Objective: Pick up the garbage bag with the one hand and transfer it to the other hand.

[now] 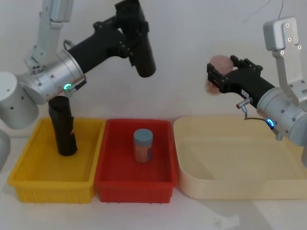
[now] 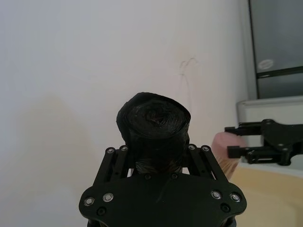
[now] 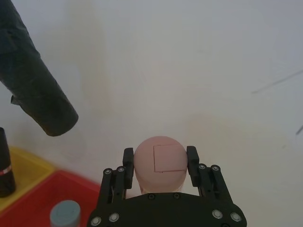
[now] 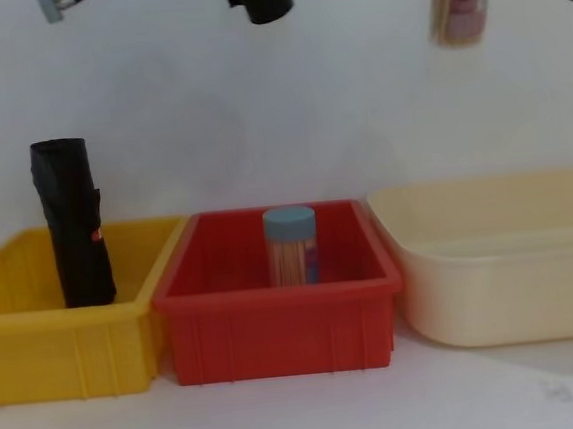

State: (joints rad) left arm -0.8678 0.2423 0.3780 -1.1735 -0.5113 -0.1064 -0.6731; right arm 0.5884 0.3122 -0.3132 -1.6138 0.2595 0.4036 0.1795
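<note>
Chest view: garbage bag (image 4: 71, 223) upright

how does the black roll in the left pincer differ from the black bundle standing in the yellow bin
The black plastic roll hangs slanted in the air, clamped in the left pincer; the black plastic bundle stands on end in the yellow plastic bin, ungripped. The bundle carries a small red mark; the roll shows none. Both are black, elongated plastic.
</note>
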